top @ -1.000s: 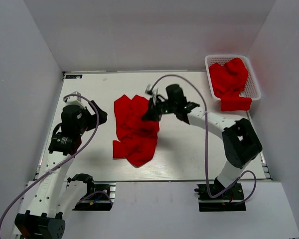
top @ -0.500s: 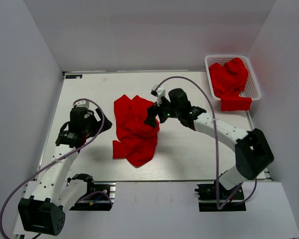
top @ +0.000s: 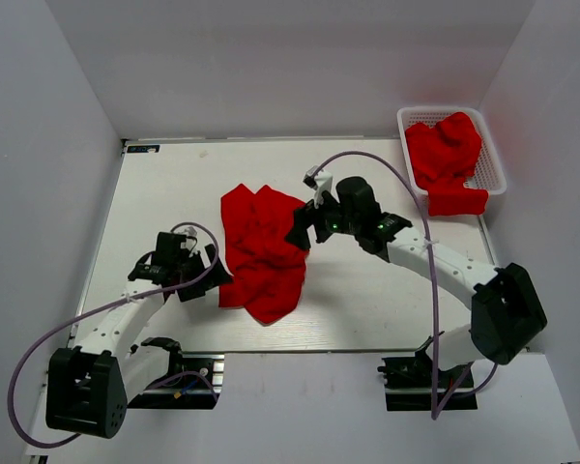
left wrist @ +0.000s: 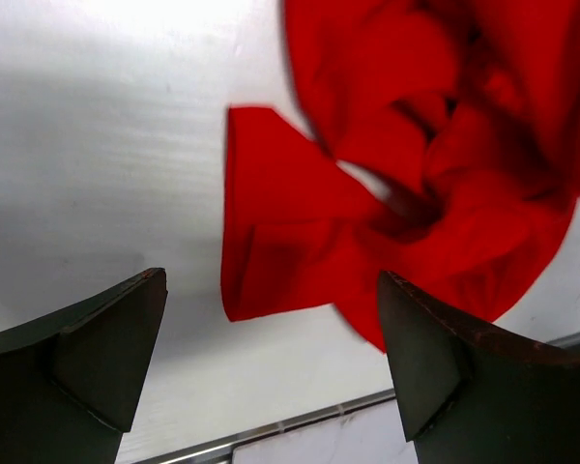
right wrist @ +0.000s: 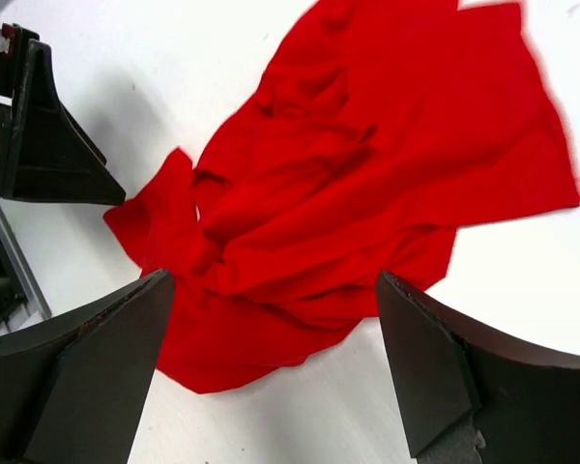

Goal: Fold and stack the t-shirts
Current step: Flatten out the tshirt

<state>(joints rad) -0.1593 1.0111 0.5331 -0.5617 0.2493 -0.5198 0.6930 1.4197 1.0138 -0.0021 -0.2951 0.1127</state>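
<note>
T-shirt, bright red and crumpled, lies in a loose unfolded heap near the middle of the white counter, with one corner trailing toward 6 o'clock. More red t-shirts sit bundled in a white mesh basket at the counter's 2 o'clock corner. One drapes over the near rim, and they are apparently waiting their turn.

The left claw hovers low, just beside the heap's 8 o'clock edge, with its fingers spread wide and holding nothing. Its wrist view looks straight at a flat flap of cloth between the open fingers, which suggests it is lined up to take that corner. The right claw hangs above the heap's 2 o'clock edge, also spread wide and empty. Its wrist view looks down over the rumpled shirt.

With both claws open at opposite edges, the likely step is gripping two corners to pull the shirt flat. No folded stack is visible, so the task appears to be at an early stage.
</note>
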